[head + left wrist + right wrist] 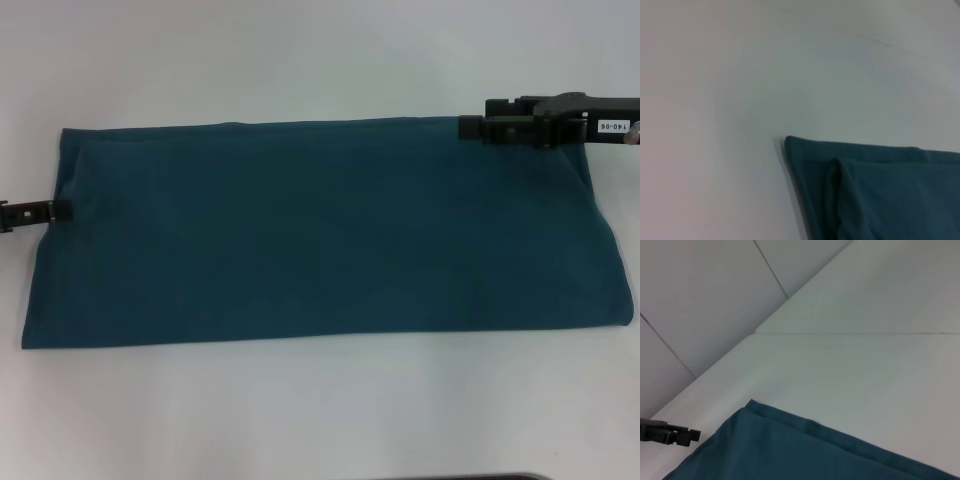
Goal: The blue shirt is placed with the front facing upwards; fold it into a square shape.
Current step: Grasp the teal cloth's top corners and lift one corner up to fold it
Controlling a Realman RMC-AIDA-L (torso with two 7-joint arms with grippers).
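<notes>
Head view shows the blue shirt [320, 235] lying flat on the white table [300, 420] as a long band running side to side, plain teal face up, no lettering in sight, so it looks folded lengthwise already and not yet squared. It is soft, light cotton: it should drape and sag when lifted, keep no shape of its own, and the stacked layers may slide apart unless every ply is pinched together. The short ends look like the sensible places to grip, near the corners, where the left wrist view shows a doubled edge and a tucked inner fold. The left gripper [60, 211] sits low at the shirt's left short edge, roughly mid-height, its tip touching or just meeting the cloth; it is open, not pinched on the fabric. The right gripper [468, 128] reaches in from the right along the far edge, over the far right corner region, and it is open and not holding the shirt either. Both arms slant downward, pointing inward toward each other.
</notes>
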